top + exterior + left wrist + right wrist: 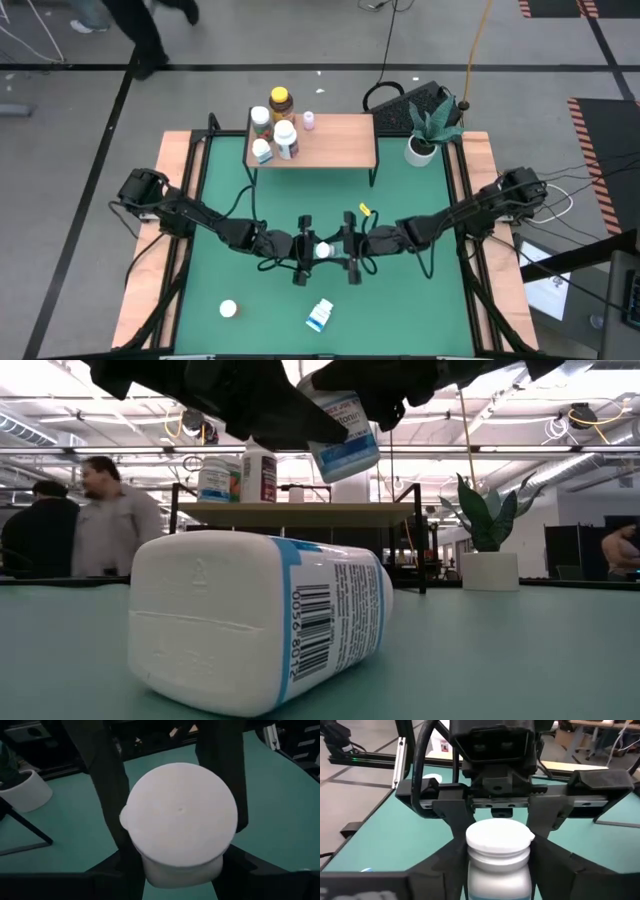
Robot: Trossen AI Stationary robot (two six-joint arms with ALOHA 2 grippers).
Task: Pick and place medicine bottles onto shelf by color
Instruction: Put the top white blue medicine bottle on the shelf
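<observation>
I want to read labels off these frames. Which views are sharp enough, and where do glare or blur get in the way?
Low view: the lying bottle shows a crisp barcode; ceiling lights glare behind the dark grippers. Left wrist view: the white cap is soft, washed out, hiding any label. Right wrist view: the held bottle is clear, its label cropped. High view: shelf bottles too small.

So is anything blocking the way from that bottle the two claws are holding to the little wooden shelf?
Nothing visible on the green mat between the held bottle and the shelf. The shelf's left end already holds several bottles, but its right part is bare. The yellow scrap lies flat, off to the side.
</observation>
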